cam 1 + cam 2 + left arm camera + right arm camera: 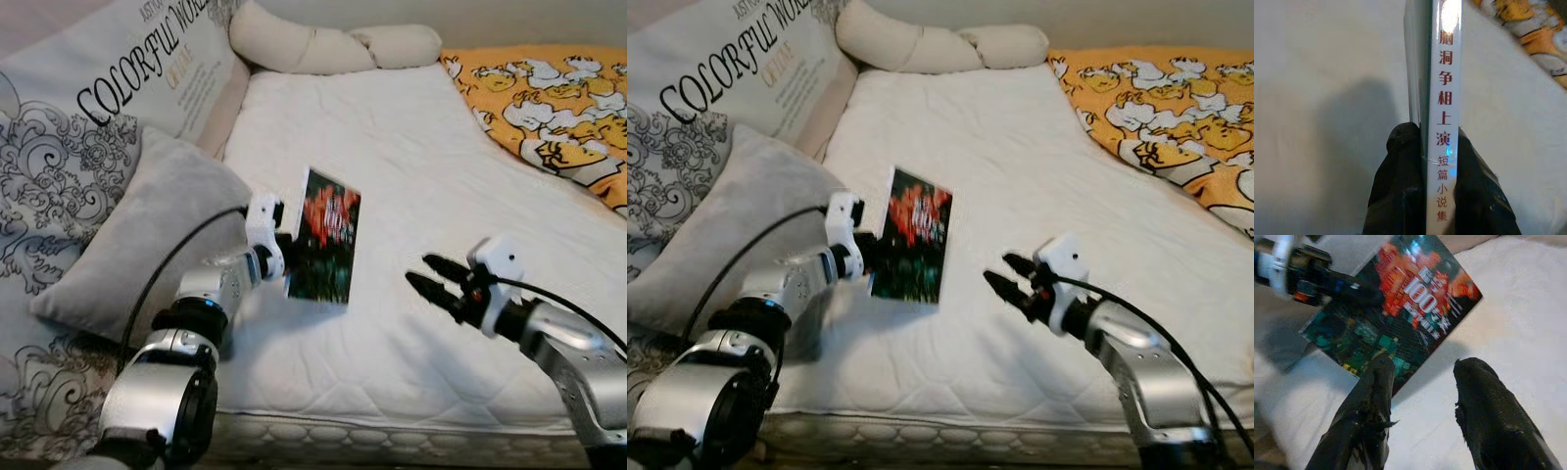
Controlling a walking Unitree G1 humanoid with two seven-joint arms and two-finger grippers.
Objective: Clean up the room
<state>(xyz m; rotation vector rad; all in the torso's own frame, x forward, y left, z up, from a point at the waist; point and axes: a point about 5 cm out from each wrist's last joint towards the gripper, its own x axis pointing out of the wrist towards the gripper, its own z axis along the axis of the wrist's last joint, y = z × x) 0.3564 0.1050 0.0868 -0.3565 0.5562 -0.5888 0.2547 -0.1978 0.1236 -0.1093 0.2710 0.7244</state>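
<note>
Left pincer (1442, 147) clamping book (323, 235) (spine edge) — above mattress (411, 147), right pincer (431, 276) spread

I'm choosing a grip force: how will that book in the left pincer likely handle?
The book probably stays stiff: it stands flat and unbent though the left pincer clamps just one edge. Its glossy spine glints, so it may slip. It looks thin, likely light.

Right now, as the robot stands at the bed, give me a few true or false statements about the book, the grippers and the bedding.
1. The left gripper is clamped on the book. True.
2. The book lies flat on the mattress. False: it is held up, above the mattress.
3. The right gripper is open and holds nothing. True.
4. The orange blanket covers the grey pillow. False: they lie at opposite sides of the bed.
</note>
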